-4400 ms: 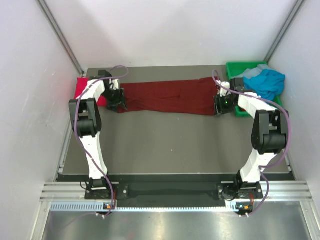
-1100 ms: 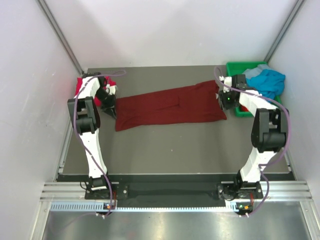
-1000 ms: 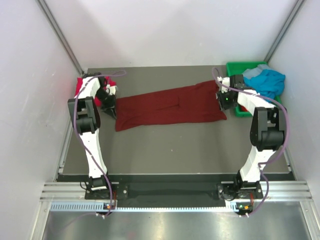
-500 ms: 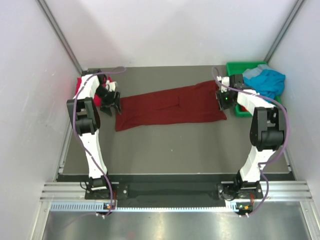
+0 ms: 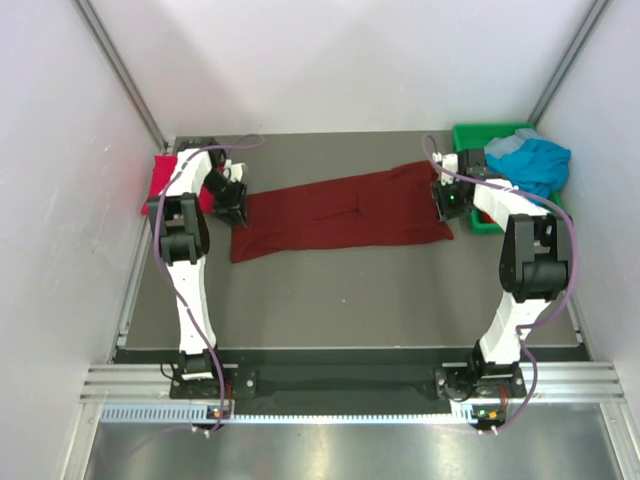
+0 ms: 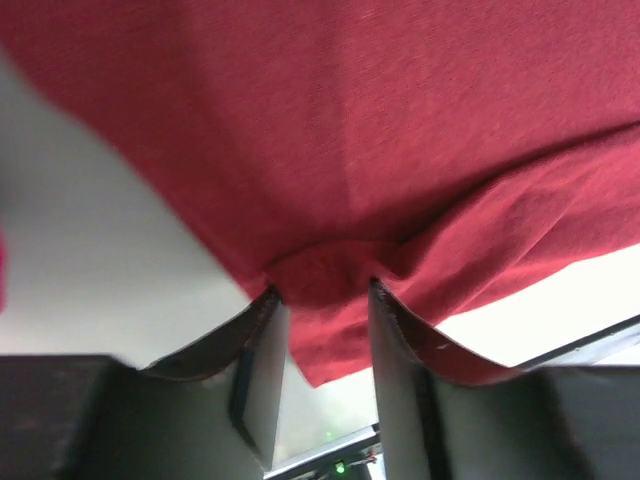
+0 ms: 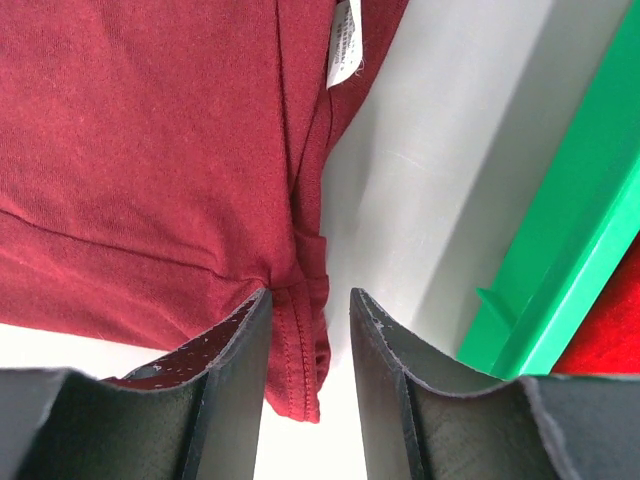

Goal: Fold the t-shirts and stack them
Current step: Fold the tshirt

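**A:** Which step is this?

**B:** The fold, I'd judge. The maroon t-shirt (image 5: 340, 215) lies as a long band across the upper part of the table (image 5: 340, 310), slanting up toward the right. There is a gripper at each end, so nothing is stacked yet.

**A:** Are the grips secure?

**B:** The left gripper (image 5: 235, 203) has its jaws partly apart at the band's left end. In its wrist view a bunch of cloth fills the gap between the fingers (image 6: 262, 345). I cannot tell whether it is truly pinched. The right gripper (image 5: 447, 203) straddles the hem at the right end with its jaws apart. Bare table shows between the cloth and one finger, so it isn't clamped. The care label (image 7: 344, 40) sits just above it.

**A:** What does the next move need?

**B:** Probably both jaws firm on their corners first. Then lift together and carry one end over the other, keeping the band taut so it doesn't sag or twist.

**A:** Is there room?

**B:** Plenty toward the bottom of the frame, where the table is bare down to the arm bases. The ends are tight. On the right, the green bin (image 5: 485, 131) stands just beside the hem, with the teal-blue t-shirt (image 5: 540, 165) heaped in it. At the upper left, the crimson t-shirt (image 5: 163, 178) lies by the table's edge, close behind the left gripper. The white walls (image 5: 70, 220) close in on both sides, so a swing outward risks snagging.
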`<state>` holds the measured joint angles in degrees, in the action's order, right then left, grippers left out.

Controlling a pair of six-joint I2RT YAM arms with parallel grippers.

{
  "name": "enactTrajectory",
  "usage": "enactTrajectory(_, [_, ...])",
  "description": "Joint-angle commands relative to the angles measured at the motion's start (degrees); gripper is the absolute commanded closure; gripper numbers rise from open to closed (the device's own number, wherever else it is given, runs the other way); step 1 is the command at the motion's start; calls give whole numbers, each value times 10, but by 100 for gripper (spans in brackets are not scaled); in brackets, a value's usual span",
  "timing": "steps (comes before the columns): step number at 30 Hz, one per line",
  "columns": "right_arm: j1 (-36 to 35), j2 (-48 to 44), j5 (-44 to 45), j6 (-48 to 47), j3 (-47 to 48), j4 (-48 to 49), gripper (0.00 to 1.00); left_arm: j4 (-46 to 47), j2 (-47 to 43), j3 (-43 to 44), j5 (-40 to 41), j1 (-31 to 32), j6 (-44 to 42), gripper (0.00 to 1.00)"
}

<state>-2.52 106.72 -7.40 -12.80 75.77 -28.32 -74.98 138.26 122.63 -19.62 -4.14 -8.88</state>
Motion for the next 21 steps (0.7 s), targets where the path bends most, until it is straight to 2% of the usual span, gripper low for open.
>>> enactTrajectory(1, [-7,-11,-5,4,10,19,62,8,-1,23,-3,9,-6,63])
enactTrajectory(2, [-7,-10,-5,3,11,19,62,7,1,24,-4,11,-8,72])
enactTrajectory(3, [-7,-10,-3,2,11,17,62,8,0,26,1,12,-7,97])
enactTrajectory(4, [-7,-12,-3,0,11,16,62,7,-1,26,4,12,-6,100])
enactTrajectory(12, [-6,-32,-2,-4,-11,12,62,2,-54,-4,47,-2,2,100])
enactTrajectory(21, [-6,-37,1,-2,-16,15,62,8,-65,-16,106,-18,16,100])
